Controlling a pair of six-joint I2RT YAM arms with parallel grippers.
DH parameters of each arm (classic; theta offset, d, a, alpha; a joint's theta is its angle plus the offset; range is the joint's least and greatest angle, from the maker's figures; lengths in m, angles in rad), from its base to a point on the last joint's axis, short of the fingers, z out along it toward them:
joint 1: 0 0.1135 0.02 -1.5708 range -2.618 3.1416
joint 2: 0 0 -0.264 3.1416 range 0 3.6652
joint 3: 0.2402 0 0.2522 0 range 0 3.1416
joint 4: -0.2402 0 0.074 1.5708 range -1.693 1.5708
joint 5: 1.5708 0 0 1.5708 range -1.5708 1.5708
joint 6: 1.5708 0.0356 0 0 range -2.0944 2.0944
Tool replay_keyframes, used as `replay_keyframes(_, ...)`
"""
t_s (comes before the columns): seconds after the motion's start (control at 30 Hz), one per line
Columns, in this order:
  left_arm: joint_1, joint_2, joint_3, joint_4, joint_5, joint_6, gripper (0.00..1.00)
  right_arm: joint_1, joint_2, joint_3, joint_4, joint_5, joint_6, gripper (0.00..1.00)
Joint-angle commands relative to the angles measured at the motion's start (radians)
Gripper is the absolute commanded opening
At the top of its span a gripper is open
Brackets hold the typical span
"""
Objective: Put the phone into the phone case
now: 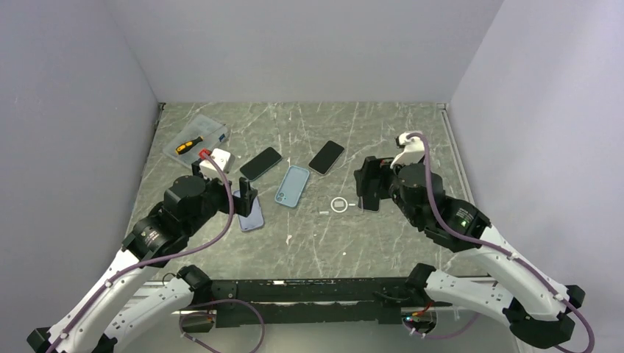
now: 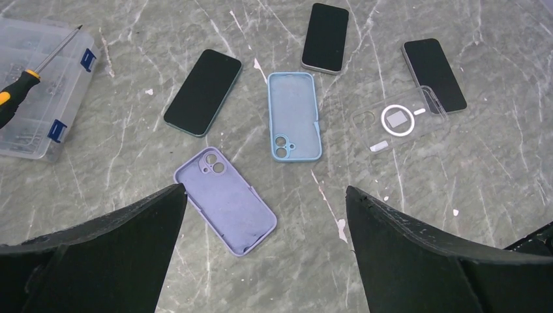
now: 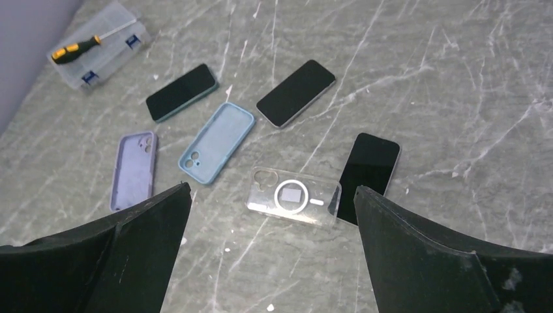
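**Opening stance, both arms poised above the layout.** The left end effector [image 2: 265, 190] is released, its jaws spread wide with nothing between them; it hangs over the purple case [image 2: 225, 199]. The right end effector [image 3: 272, 188] is likewise released and empty, poised above the clear case [image 3: 293, 195]. Beyond the purple case lies the blue case [image 2: 295, 116]; both rest cavity upward, camera cut-outs showing, an attitude that leaves each ready to receive a handset from above. Three phones lie flat, dark faces up: the green-edged phone [image 2: 203, 92] just left of the blue case, the middle phone [image 2: 325, 36] farther back, and the right phone [image 3: 368, 176], whose long edge meets or slightly underlies the clear case. No phone is seated in any case, so the task appears unstarted. A parts box [image 2: 32, 111] carrying a screwdriver [image 2: 26, 81] sits apart at the left rear of the marbled surface [image 2: 456, 182], probably kept outside the working area.
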Motion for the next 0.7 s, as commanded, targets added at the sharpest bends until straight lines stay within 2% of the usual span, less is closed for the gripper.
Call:
replay_keyframes(0.0, -0.001, -0.011, 0.000, 0.021, -0.021, 0.001, 0.99, 0.001, 0.023, 0.081, -0.050, 0.043, 0.034, 1.00)
replay_keyframes(0.3, 0.000, -0.006, 0.009, 0.007, -0.011, -0.003, 0.99, 0.001, 0.099, 0.123, -0.060, -0.037, -0.050, 1.00)
replay_keyframes(0.5, 0.002, -0.014, 0.010, 0.007, 0.002, -0.001, 0.99, -0.001, 0.249, 0.194, -0.151, -0.057, -0.102, 1.00)
replay_keyframes(0.67, 0.003, -0.013, 0.014, -0.011, -0.020, 0.001, 0.99, -0.003, 0.365, 0.218, -0.179, -0.146, -0.171, 1.00)
